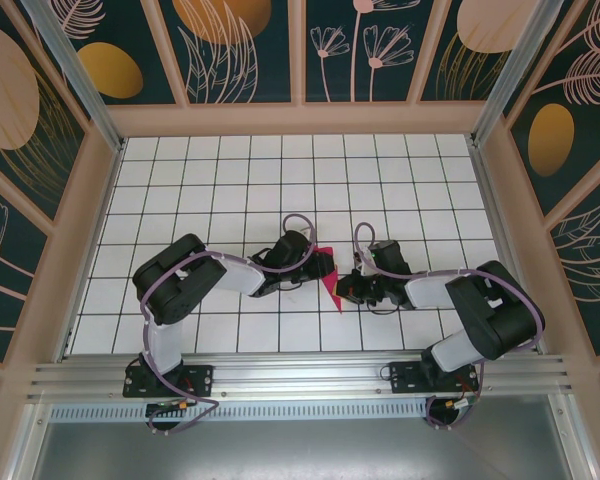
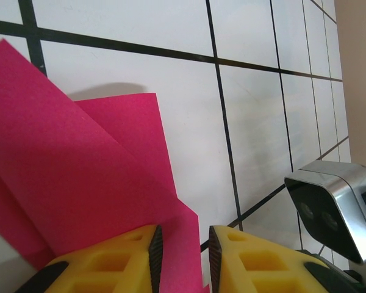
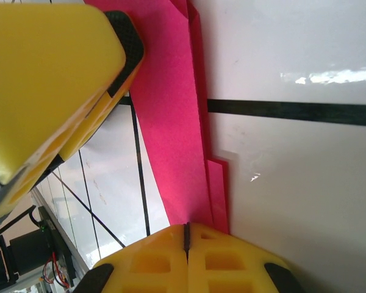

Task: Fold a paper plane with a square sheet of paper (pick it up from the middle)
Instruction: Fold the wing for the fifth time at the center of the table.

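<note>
The magenta-pink paper is folded into a narrow, layered, pointed shape between the two arms on the white tiled table. In the right wrist view my right gripper is shut on the paper, which runs straight into the seam between its pads. My right gripper sits at the paper's lower right. My left gripper is at the paper's upper left. In the left wrist view it stands open, and an edge of the paper lies in the gap between its fingers.
A yellow finger of the left gripper is close above the paper in the right wrist view. The right wrist's silver camera housing is just right of the left fingers. Patterned walls enclose the tiled table.
</note>
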